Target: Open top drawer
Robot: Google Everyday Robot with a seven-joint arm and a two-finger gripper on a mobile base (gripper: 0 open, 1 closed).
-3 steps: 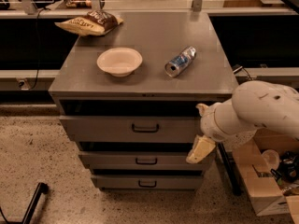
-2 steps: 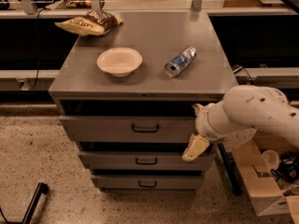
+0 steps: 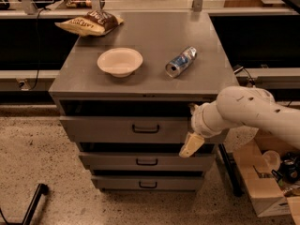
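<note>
While angled downward, gripper at right end of top drawer.

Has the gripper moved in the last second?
Yes. The gripper has shifted slightly left and a little down, nearer the handle of the top drawer, though still at the drawer's right end.

On the grey cabinet top a white bowl sits left of centre. A blue-and-silver drink container lies on its side to its right, and a chip bag lies at the back left corner. Two shorter drawers, middle and bottom, sit low in the cabinet. An open cardboard box stands on the speckled floor at right. My gripper hangs by the cabinet's right front.
</note>
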